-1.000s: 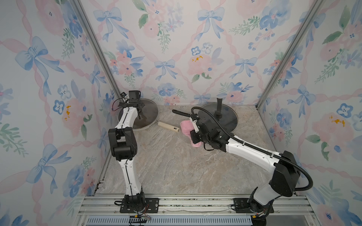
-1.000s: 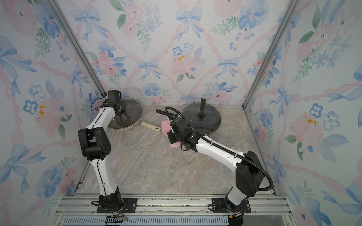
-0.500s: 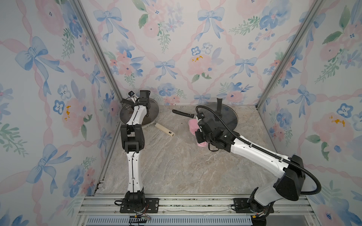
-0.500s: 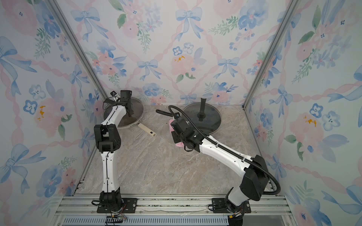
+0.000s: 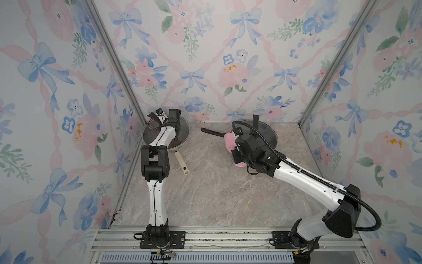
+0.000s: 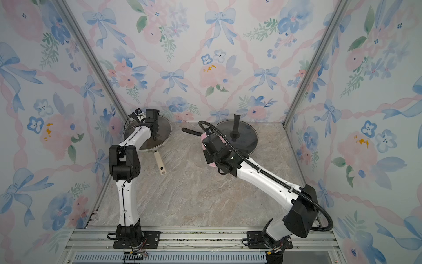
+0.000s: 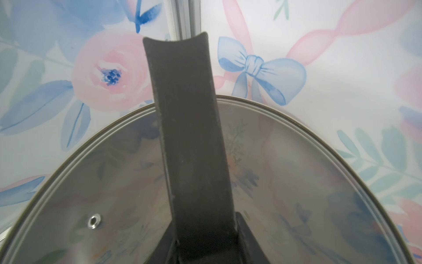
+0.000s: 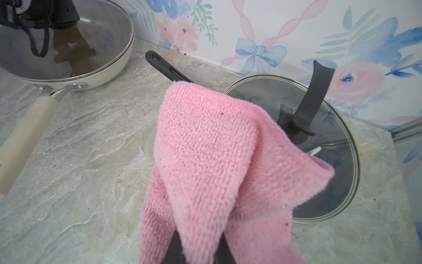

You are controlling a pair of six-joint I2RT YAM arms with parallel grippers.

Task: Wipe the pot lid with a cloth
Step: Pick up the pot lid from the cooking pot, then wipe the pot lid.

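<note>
The pink cloth (image 8: pixel 205 148) is pinched in the right claw (image 8: pixel 197 250), which is closed tight on it. It's bunched up and flops forward over the fingers, so you barely see them. Only the right wrist view shows that properly. In both top views you just get bits of pink poking out either side of the wrist (image 5: pixel 229 141).

From above, the cloth hangs off the counter (image 5: pixel 217 194), right by the edge of the glass lid on the black pan (image 5: pixel 267 137), near where the pan's black handle (image 5: pixel 211 132) sticks out. Can't tell if it's actually touching that lid. It's well apart from the glass lid on the cream pan (image 5: pixel 182 130) over in the left back corner.

The left claw (image 6: pixel 154 134) points down onto the middle of the glass lid on the cream pan. The arm partly hides the lid's handle in the top views. The left wrist view fills that in: the upright black grip (image 7: pixel 189 137) is dead centre and very close, with a little steam vent (image 7: pixel 94 221) off to one side. It shows just the fingertips, either side of the grip, and that claw has closed on it.

The cream pan's pale handle (image 5: pixel 181 163) points out toward the front of the counter.
</note>
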